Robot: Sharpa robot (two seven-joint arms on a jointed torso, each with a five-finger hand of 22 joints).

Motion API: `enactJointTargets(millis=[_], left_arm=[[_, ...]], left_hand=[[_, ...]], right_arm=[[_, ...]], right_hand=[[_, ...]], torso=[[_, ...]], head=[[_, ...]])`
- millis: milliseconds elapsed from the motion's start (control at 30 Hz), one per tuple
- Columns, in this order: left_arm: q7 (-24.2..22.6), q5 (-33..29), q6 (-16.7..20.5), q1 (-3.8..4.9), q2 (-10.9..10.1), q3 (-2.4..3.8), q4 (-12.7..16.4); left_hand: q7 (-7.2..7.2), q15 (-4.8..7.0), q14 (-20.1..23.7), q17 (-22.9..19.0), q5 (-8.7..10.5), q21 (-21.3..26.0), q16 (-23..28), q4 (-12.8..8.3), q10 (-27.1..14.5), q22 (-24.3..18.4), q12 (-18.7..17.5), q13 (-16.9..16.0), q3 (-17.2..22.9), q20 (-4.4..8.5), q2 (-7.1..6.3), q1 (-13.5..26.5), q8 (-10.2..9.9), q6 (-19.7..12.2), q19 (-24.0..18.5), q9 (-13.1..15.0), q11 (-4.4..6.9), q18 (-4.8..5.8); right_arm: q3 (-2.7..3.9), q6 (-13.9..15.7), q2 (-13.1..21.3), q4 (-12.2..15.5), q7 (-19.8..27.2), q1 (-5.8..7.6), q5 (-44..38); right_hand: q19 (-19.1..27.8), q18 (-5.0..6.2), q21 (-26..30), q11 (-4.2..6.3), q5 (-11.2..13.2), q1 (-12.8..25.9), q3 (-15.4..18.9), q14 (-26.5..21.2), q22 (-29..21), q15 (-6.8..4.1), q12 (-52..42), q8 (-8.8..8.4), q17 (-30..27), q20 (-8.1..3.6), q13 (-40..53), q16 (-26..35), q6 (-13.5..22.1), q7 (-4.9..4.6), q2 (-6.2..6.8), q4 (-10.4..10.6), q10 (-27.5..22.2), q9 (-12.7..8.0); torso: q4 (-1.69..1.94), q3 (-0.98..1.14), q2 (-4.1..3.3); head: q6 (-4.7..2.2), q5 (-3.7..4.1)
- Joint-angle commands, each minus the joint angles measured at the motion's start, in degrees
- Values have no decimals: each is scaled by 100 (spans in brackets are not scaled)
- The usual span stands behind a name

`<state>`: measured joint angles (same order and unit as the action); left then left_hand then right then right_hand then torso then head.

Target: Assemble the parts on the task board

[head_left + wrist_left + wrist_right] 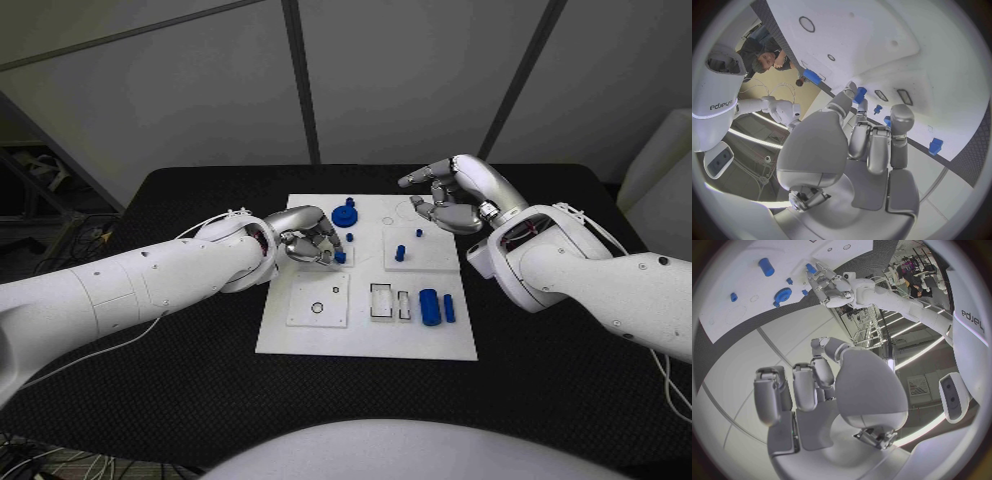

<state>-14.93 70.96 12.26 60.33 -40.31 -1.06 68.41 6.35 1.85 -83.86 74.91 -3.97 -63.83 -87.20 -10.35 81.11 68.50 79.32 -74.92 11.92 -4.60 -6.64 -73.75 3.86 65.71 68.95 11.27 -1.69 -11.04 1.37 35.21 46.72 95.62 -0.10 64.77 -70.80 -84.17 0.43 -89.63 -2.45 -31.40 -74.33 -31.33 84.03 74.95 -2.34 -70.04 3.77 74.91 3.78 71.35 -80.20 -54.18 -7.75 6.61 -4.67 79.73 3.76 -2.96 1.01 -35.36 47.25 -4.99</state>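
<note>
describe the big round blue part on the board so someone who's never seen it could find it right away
Start at the white task board in the middle of the black table. Go to its far edge, between the two hands: the round blue part sits there. It is a wide disc, while the other blue pieces are slim pegs or cylinders.

White task board (310, 340) on black table (173, 380) — left hand (307, 243) pinching blue part (340, 256), right hand (450, 198) hovering
</note>
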Motion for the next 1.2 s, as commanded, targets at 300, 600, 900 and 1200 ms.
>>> enactJointTargets(millis=[300,600,900,1200], left_arm=[[54,12,2,8,-38,3,29],[57,12,22,8,-85,3,52],[64,12,93,7,-192,49,107],[142,-84,56,17,-405,246,360]], left_hand=[[-6,-40,-384,922,-23,16,-4,10,-1,14,-33,-690,-69,-34,-25,-56,-22,-52,9,-24,-39,376],[-16,-36,-384,921,-26,20,-6,29,-7,19,-35,-683,-137,-36,6,-113,-3,-19,17,-42,-31,374],[18,-51,-380,909,-32,27,-2,40,-32,21,-62,-658,-204,-45,20,-168,-28,-123,22,-89,-56,376],[72,-94,-211,525,-27,374,195,101,-647,-224,-831,-71,-345,-86,66,-222,-15,-298,-226,-149,-102,300]], right_arm=[[2,-36,-2,-3,2,11,-35],[2,-38,-2,-9,0,10,-35],[2,-36,4,-38,0,10,-35],[2,-35,17,-85,-4,10,-35]], right_hand=[[-583,-43,-37,8,-14,48,-3,301,1505,20,18,-4,112,34,3,9,-43,4,3,-24,-25,4],[-583,-43,-37,8,-14,48,-3,301,1505,20,18,-4,112,34,3,9,-43,4,3,-24,-25,4],[-583,-43,-37,8,-14,48,-3,301,1505,20,18,-4,112,34,3,9,-43,4,3,-24,-25,4],[-583,-43,-37,9,-13,52,-6,303,1505,19,18,-8,120,33,4,3,-39,5,10,-38,-25,3]], torso=[[1,1,-1],[4,0,2],[3,-1,3],[0,5,7]], head=[[10,-5],[21,-11],[23,-28],[11,-23]])
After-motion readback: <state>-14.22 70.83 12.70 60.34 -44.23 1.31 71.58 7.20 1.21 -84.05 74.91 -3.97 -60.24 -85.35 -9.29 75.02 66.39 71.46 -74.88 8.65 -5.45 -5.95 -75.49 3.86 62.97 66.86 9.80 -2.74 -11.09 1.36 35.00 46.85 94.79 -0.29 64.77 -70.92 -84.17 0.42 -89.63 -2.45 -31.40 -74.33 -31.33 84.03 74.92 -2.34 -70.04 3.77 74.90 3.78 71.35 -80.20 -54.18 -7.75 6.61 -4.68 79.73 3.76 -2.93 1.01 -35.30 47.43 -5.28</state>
